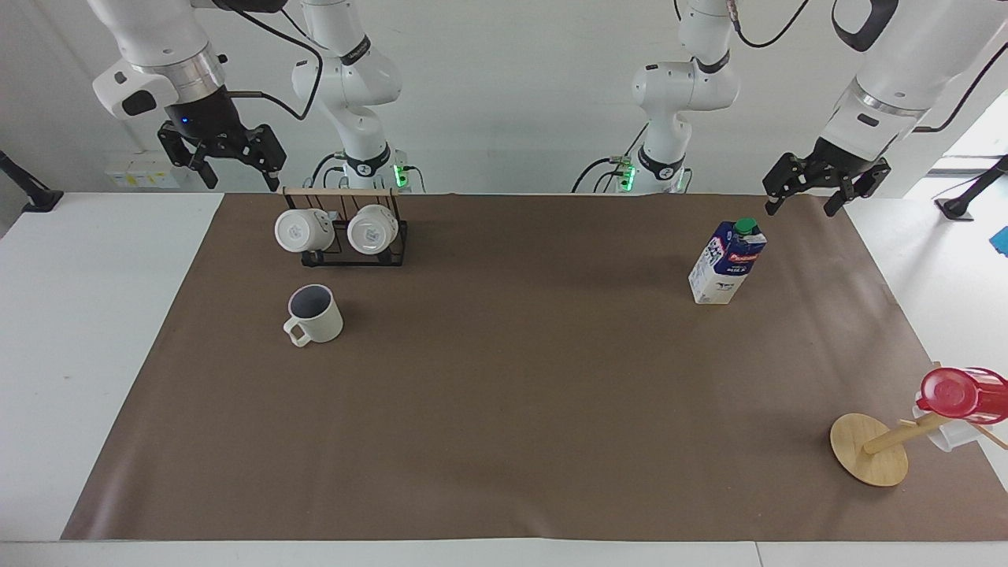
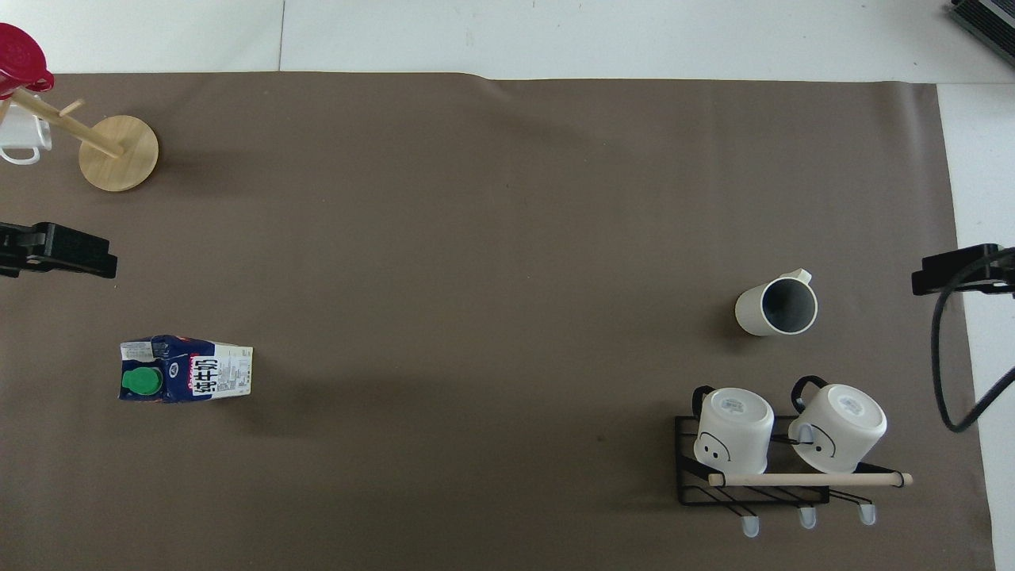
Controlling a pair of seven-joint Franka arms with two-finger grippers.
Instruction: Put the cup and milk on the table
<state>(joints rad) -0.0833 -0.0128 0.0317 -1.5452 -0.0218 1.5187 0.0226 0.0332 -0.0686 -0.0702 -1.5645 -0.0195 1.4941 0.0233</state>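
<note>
You had both arms waiting, raised: the left gripper [image 1: 811,194] and right gripper [image 1: 223,164] stood with fingers apart, holding nothing. The cup [image 1: 313,314] stood on the table [image 1: 504,409] near the mug rack [image 1: 344,228]; the milk [image 1: 727,261] stood upright toward your left arm's end.

From my remote station I count one cream mug [image 1: 313,313] with a dark inside, standing alone. Two glossy white mugs [image 1: 304,230] hang on one black wire rack [image 1: 398,246]. One milk carton [image 1: 727,261]. One wooden peg stand [image 1: 869,449], carrying one red-topped cup [image 1: 962,394] and one white cup [image 2: 20,139]. Two grippers, the left gripper [image 1: 813,192] and the right gripper [image 1: 223,161].
</note>
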